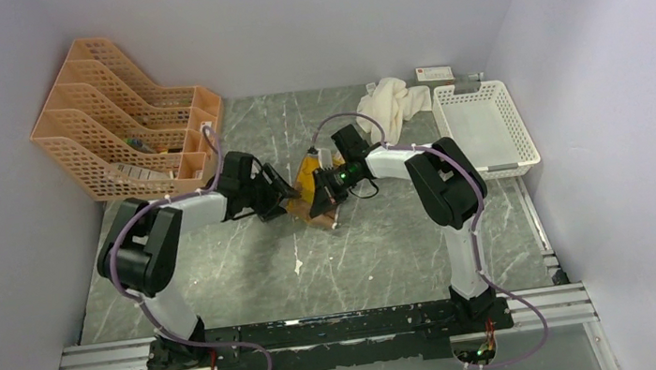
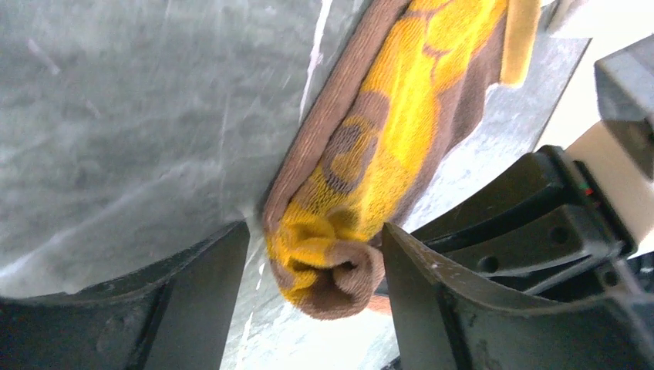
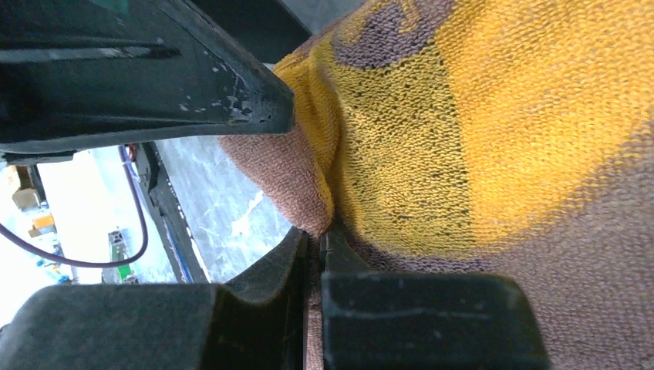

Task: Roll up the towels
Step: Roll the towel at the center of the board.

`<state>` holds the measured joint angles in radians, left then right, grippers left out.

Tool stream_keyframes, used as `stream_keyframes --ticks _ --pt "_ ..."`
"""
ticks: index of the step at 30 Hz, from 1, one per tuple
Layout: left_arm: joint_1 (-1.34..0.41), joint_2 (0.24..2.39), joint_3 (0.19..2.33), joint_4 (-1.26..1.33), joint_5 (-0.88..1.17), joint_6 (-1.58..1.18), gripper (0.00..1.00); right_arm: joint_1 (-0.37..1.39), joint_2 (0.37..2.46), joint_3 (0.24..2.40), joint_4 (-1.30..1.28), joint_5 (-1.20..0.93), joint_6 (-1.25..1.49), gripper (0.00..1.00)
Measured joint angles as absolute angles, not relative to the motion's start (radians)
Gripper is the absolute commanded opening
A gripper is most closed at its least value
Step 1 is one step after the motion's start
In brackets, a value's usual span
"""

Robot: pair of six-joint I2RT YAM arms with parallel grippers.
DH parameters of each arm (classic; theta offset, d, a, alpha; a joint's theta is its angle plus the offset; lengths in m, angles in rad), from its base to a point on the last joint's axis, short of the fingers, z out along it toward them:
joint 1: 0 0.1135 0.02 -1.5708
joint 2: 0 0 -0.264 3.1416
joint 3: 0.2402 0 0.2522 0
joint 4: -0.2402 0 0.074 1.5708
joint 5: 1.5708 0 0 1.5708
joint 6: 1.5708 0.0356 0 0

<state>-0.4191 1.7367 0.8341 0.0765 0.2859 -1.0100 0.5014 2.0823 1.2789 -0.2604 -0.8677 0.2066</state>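
Observation:
The brown and mustard-yellow towel [image 1: 313, 187] lies partly rolled mid-table between my two grippers. In the left wrist view its rolled end [image 2: 332, 262] sits between my left gripper's [image 2: 316, 297] spread fingers; the right finger is close against it and a gap shows at the left finger. My left gripper [image 1: 280, 194] is open. My right gripper [image 1: 326, 197] is shut on a brown edge of this towel [image 3: 308, 193], pinched between its jaws [image 3: 320, 250]. The cream-white towel [image 1: 387, 102] lies crumpled at the back, untouched.
A white mesh basket [image 1: 485, 128] stands at the back right, next to the cream towel. An orange tiered file rack [image 1: 122, 116] stands at the back left. A small white box [image 1: 435, 73] lies against the back wall.

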Motion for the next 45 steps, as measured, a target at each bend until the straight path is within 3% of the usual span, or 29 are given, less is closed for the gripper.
stream_keyframes --ticks 4,12,21,25,31,32,35,40,45 --pt "-0.402 1.789 0.920 0.020 0.362 -0.966 0.83 0.501 2.082 1.279 -0.270 -0.848 0.192 0.00" --pt "-0.389 1.804 0.974 -0.065 0.532 -0.878 0.77 0.502 2.082 1.279 -0.289 -0.825 0.166 0.00" --pt "-0.350 1.810 0.989 -0.111 0.694 -0.832 0.80 0.504 2.082 1.285 -0.306 -0.813 0.143 0.00" --pt "-0.347 1.787 1.007 -0.204 0.621 -0.698 0.95 0.505 2.082 1.285 -0.306 -0.812 0.138 0.00" --pt "-0.342 1.672 1.034 -0.264 0.518 -0.429 0.95 0.505 2.082 1.285 -0.306 -0.814 0.127 0.00" --pt "-0.342 1.661 1.039 -0.260 0.518 -0.401 0.99 0.505 2.082 1.285 -0.306 -0.815 0.124 0.00" --pt "-0.341 1.573 0.985 -0.162 0.525 -0.297 0.99 0.505 2.082 1.285 -0.308 -0.818 0.111 0.00" --pt "-0.331 1.335 0.739 0.091 0.691 -0.065 0.99 0.505 2.082 1.285 -0.312 -0.824 0.084 0.00" --pt "-0.314 1.415 0.830 0.030 0.950 0.242 0.97 0.505 2.082 1.285 -0.311 -0.834 0.067 0.00"
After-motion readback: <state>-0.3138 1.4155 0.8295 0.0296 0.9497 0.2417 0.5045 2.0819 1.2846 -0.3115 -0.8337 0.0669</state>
